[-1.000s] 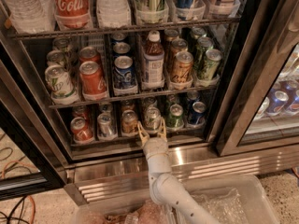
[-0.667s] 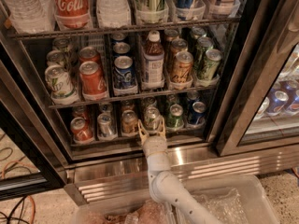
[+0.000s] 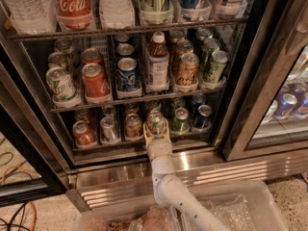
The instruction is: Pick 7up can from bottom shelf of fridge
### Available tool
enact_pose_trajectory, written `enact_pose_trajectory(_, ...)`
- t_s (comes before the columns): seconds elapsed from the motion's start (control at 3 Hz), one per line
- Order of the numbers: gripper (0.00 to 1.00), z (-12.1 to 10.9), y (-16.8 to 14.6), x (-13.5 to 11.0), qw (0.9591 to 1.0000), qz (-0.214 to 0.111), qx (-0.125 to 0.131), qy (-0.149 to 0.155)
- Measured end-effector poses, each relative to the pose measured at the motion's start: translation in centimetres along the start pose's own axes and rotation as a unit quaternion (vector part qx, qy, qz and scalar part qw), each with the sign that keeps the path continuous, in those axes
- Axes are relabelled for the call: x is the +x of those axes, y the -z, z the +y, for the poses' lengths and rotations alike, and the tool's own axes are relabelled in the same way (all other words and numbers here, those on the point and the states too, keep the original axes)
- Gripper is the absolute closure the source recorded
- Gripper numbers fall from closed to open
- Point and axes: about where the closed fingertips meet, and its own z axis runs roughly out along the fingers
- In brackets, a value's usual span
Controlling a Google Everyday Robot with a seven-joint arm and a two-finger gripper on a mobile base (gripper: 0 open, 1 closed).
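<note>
1. The end effector (image 3: 156, 131) sits at the front edge of the bottom shelf (image 3: 113, 143). Its two pale fingers (image 3: 166, 129) are spread, one on each side of the lower body of the 7up can (image 3: 155, 119). Whether the pads already press on the can wall cannot be made out.
2. The 7up can stands upright with its silver top up. It is the front can of the fourth lane from the left on the lowest rack of the fridge (image 3: 115, 174).
3. Left of the 7up can, in order outward and each at the front of its own lane, stand a brown-gold can (image 3: 133, 125), a silver can (image 3: 109, 129) and a red can (image 3: 83, 134).
4. Right of the 7up can stand a deeper green can (image 3: 180, 119) and, beyond it, a blue can (image 3: 203, 116).
5. Above the 7up can, on the next rack up, stands a tall bottle (image 3: 158, 61).
6. Below the 7up can, the pale arm (image 3: 168, 186) rises across the fridge's ribbed steel base. A clear plastic bin (image 3: 245, 201) lies beneath the arm.
7. Well to the right of the 7up can, past the dark door frame, is a neighbouring cooler (image 3: 288, 102) holding blue cans.
</note>
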Motion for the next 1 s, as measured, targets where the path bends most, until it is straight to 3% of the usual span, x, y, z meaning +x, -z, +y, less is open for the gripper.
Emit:
enact_pose_trajectory(0.33,0.99,-0.1,-0.1,0.2,1.0000,0.006,-0.004,0.004)
enact_pose_trajectory(1.0,1.00,-1.7,-0.7,-2.2,0.9997,0.004,-0.019,0.018)
